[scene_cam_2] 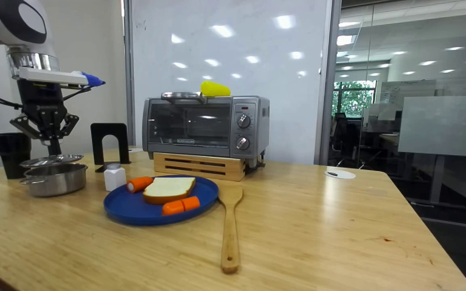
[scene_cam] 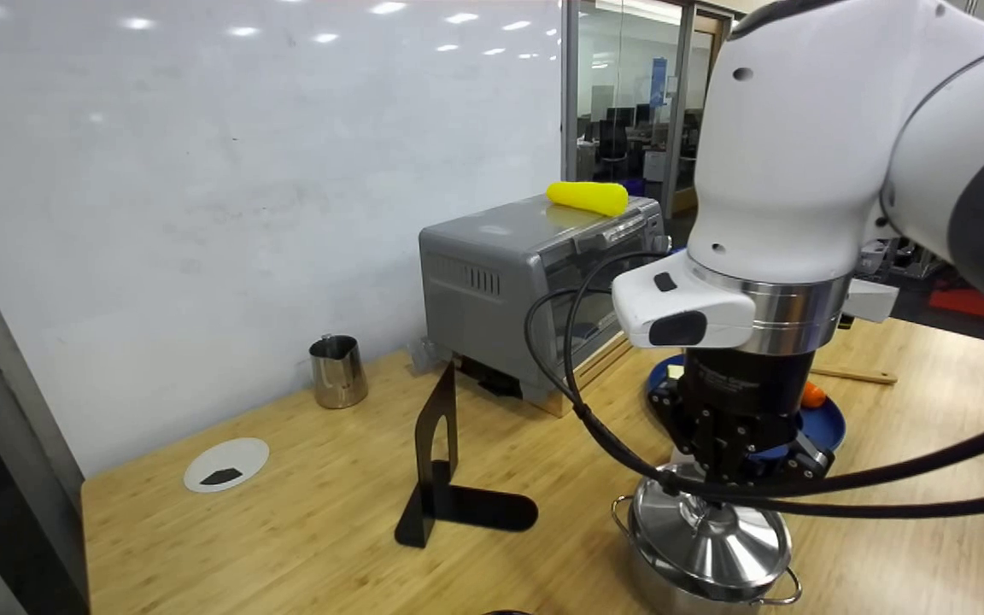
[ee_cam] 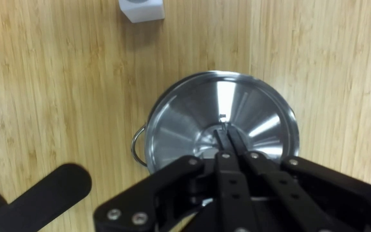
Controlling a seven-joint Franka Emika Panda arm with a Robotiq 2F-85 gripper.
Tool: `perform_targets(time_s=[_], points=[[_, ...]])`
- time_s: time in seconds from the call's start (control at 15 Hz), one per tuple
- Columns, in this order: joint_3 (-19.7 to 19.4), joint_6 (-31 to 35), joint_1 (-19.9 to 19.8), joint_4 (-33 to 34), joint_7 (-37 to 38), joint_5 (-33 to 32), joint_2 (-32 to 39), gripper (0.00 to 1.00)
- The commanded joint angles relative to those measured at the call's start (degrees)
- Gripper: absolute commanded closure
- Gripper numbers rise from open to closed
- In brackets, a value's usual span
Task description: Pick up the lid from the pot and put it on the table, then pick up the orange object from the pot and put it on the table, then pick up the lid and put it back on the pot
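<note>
The shiny steel lid (scene_cam_2: 41,162) hangs slightly tilted just above the rim of the pot (scene_cam_2: 61,182), a narrow gap showing between them. My gripper (scene_cam_2: 54,150) points straight down, its fingers together on the handle at the lid's centre. Seen from the wrist, the lid (ee_cam: 182,119) covers nearly all of the pot, leaving one side handle visible beside it. A cable crosses in front of the fingertips in an exterior view, above the lid (scene_cam: 740,547). The pot's inside is hidden, so I cannot tell whether the orange object is there. Wooden table (scene_cam_2: 318,226) lies below.
A white bottle (scene_cam_2: 115,178) stands between the pot and a blue plate (scene_cam_2: 119,212) bearing bread and orange carrot-like pieces. Near the pot are a black cup (scene_cam_2: 13,155) and a black bookend (scene_cam: 483,508). Farther off sit a toaster oven (scene_cam_2: 188,125) and a wooden spatula (scene_cam_2: 229,234).
</note>
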Motion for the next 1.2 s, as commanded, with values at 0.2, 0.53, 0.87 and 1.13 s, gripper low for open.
perform_targets(time_s=[0.2,0.53,0.87,1.13], points=[[-0.63,2.32,-0.67,0.32,-1.04,0.55,3.07,0.99],[-0.44,3.22,-0.84,0.57,-1.05,0.53,4.45,0.99],[-0.48,3.53,-1.07,0.83,-0.97,0.25,4.56,0.99],[-0.37,3.28,-1.02,1.15,-1.07,0.24,4.90,0.73]])
